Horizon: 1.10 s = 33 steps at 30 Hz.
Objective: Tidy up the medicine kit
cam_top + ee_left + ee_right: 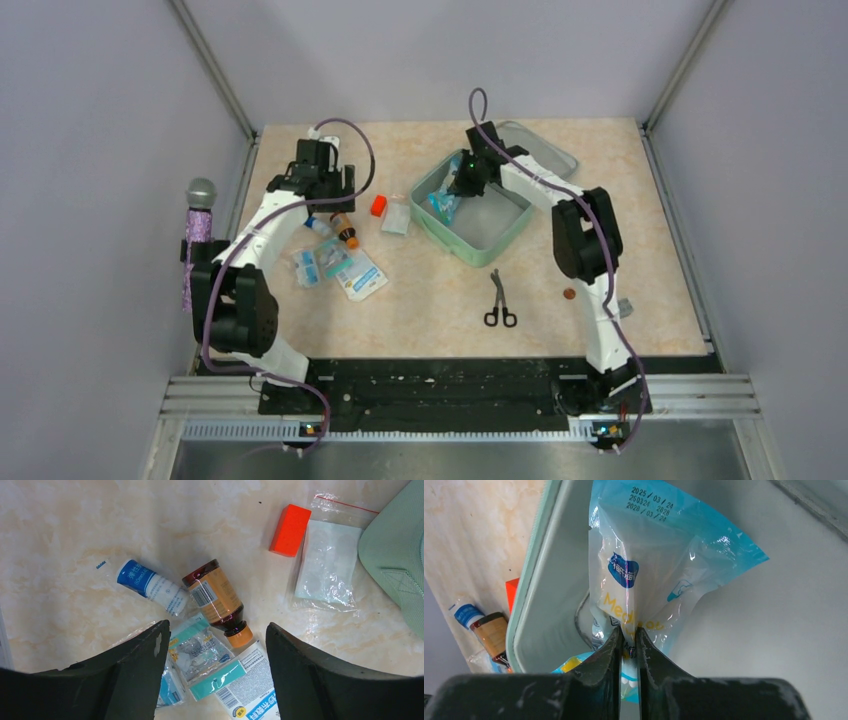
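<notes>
Where your right end effector (628, 630) sits: inside the medicine kit (549, 580), its fingers pressed almost together and pinching the lower edge of a blue pouch (664, 565).
Blue pouch: it stands up from the pinch and leans against the kit's left inner wall; a printed date is at its top.
Medicine kit: you see it open at the far middle of the table (420, 320), with the lid (540, 145) laid back behind it.
Your left end effector (217, 627): spread wide, holding nothing, hanging above the loose items on the left.
Under the left fingers: an amber bottle (215, 597) with an orange cap lies on its side. A white bottle with a blue label (152, 586) lies just beside it.
Packets (200, 650): several flat ones overlap beside the amber bottle's cap.
Toward the kit: an orange block (290, 530) touches a clear zip bag (327, 562), and both lie between the bottles and the kit's corner.
Near side: scissors (500, 305) lie with their tips close to the kit, with a small brown disc (568, 294) to their right.
</notes>
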Available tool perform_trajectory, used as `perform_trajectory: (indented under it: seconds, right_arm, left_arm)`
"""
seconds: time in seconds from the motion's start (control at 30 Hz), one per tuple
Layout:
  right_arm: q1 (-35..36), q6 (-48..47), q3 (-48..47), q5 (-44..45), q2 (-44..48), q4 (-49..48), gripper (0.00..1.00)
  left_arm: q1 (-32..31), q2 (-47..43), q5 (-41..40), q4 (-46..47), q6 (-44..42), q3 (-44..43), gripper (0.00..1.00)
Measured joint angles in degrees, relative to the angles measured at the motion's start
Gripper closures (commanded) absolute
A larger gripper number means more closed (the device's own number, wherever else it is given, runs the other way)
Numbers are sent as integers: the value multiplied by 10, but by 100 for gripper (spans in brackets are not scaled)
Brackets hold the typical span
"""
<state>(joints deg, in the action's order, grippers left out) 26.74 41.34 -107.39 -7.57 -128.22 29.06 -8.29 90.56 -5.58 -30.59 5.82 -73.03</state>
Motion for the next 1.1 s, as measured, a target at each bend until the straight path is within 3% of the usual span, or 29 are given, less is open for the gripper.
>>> perform_trajectory:
  seconds: [0.13, 0.17, 0.27, 0.37, 0.63, 0.8, 0.93, 1.1]
  right_arm:
    - [-9, 18, 5, -34, -24, -28, 87]
    - [-11, 22, 5, -47, -32, -40, 83]
    - [-16, 34, 5, -79, -57, -72, 58]
    - [-18, 42, -1, -113, -67, -101, 49]
    - [-22, 25, -3, -125, -67, -117, 48]
    - [-24, -20, 2, -120, -56, -109, 43]
    - [-29, -72, 36, -118, -9, -94, 39]
    - [-33, -130, 74, -115, 73, -85, 37]
  left_arm:
    - [0, 0, 1, -4, -4, 0, 25]
    - [0, 0, 1, -6, -6, 0, 25]
    - [0, 0, 1, -9, -12, 0, 25]
    - [0, 0, 2, -9, -15, 0, 25]
    - [0, -1, 8, -9, -34, 3, 25]
    - [0, -13, 51, -31, -91, 12, 25]
    - [0, -36, 134, -87, -177, 20, 25]
    - [-3, -111, 246, -146, -342, 90, 24]
